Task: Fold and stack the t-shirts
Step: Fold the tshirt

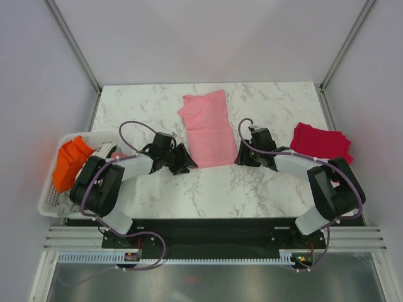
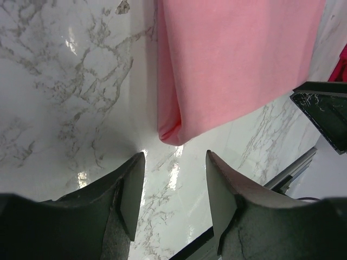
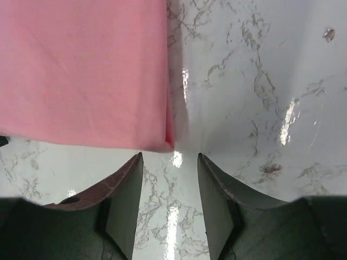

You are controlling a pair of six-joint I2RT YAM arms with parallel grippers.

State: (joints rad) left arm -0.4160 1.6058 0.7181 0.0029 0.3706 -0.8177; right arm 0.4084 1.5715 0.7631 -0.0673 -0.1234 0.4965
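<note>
In the top external view, the left gripper [image 1: 183, 161] is seen low over the marble table [image 1: 157, 189], just beside the near left corner of the pink t-shirt [image 1: 206, 129]. The right gripper [image 1: 245, 155] is seen just beside the shirt's near right corner. The pink t-shirt is laid folded into a long strip at the middle of the table, running away from the arms, with its far end wider and rumpled. The crimson t-shirt [image 1: 320, 142] is seen folded near the right edge, well apart from the pink one. A white basket [image 1: 49, 202] with an orange cloth [image 1: 70, 162] in it is placed at the left edge.

In the left wrist view, the left gripper [image 2: 174, 157] is shown with its jaws apart and nothing between them. The rounded folded corner of the pink t-shirt [image 2: 233, 59] is seen just ahead of the fingertips, not touched.

In the right wrist view, the right gripper [image 3: 169, 157] is likewise shown with jaws parted and empty. The pink t-shirt [image 3: 81, 70] is spread to the upper left, and its corner is met just ahead of the gap.
</note>
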